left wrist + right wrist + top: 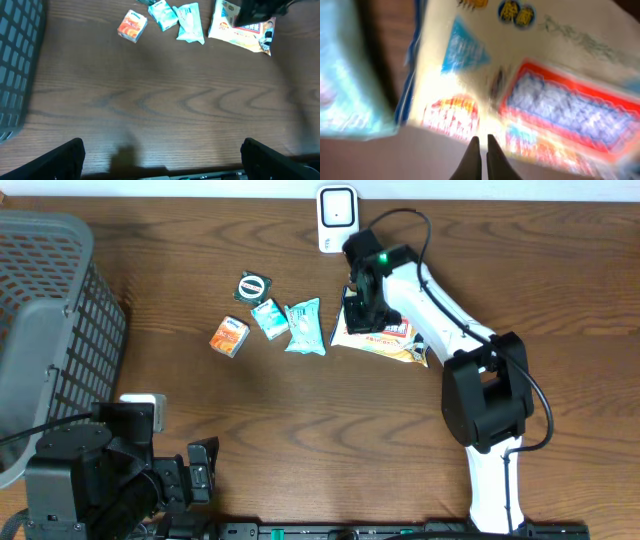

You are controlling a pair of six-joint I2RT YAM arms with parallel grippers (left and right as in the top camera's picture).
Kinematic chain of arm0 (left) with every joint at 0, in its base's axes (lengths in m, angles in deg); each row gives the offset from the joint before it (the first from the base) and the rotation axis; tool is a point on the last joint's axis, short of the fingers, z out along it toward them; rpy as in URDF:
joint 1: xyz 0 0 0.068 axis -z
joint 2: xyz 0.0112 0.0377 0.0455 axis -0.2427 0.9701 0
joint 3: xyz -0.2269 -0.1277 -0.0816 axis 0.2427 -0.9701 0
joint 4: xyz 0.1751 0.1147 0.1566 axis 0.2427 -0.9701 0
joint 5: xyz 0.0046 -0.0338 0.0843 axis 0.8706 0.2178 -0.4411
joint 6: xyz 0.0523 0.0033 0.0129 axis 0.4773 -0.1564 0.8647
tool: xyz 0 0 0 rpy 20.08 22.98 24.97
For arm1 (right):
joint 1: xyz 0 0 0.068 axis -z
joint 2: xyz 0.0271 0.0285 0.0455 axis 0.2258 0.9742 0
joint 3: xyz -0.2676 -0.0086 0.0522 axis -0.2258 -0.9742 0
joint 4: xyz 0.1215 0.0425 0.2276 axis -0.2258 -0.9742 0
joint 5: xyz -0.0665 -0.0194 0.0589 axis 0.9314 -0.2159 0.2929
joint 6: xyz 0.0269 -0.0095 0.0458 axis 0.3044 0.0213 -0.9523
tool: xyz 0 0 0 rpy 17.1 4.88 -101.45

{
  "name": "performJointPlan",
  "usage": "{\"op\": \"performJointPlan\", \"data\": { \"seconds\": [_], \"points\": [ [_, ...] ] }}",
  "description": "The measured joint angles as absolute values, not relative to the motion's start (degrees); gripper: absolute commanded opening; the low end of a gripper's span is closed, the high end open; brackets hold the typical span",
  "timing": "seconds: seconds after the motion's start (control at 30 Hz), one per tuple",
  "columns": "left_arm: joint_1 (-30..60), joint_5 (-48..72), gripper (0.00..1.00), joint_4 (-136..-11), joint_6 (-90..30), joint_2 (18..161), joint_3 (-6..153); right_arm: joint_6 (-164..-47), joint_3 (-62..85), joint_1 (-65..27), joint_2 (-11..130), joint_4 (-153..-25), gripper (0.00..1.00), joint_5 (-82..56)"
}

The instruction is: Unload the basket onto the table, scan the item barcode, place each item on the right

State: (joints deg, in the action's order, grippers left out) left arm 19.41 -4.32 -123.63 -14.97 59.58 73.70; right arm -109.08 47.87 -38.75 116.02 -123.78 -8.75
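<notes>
The snack packet [400, 340] lies flat on the worktop [300, 410], long side going across. The right gripper [362, 308] is just above its left end, jaws pressed together on nothing. The left gripper [200, 472] is far away, jaws spread wide.

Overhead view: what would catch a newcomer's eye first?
The right gripper, shut, points down at a white printed packet on the far side. A big grey basket fills the left edge, with small packets clustered between them.
</notes>
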Motion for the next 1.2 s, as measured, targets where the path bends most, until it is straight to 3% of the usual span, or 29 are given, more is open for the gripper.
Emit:
{"op": "performJointPlan", "data": {
  "seconds": [0.27, 0.6, 0.8, 1.0, 1.2],
  "points": [
    [19.4, -4.3, 0.98, -123.6, -15.0, 59.6, 73.7, -108.5, 52.7, -38.7, 115.9, -138.9, 0.01, -1.0],
    [19.4, -4.3, 0.97, -123.6, -15.0, 59.6, 73.7, -108.5, 35.6, -34.5, 115.9, -126.1, 0.01, 5.2],
    [19.4, -4.3, 0.98, -123.6, -15.0, 59.6, 73.7, -108.5, 32.2, -28.7, 116.0, -126.7, 0.01, 5.9],
    [19.4, -4.3, 0.98, -123.6, -15.0, 59.6, 73.7, -108.2, 40.1, -22.4, 116.0, -136.6, 0.01, 5.0],
    [19.4, -4.3, 0.97, -123.6, -15.0, 59.6, 73.7, -103.2, 49.4, -21.7, 116.0, -136.8, 0.01, -3.7]
  ]
}}
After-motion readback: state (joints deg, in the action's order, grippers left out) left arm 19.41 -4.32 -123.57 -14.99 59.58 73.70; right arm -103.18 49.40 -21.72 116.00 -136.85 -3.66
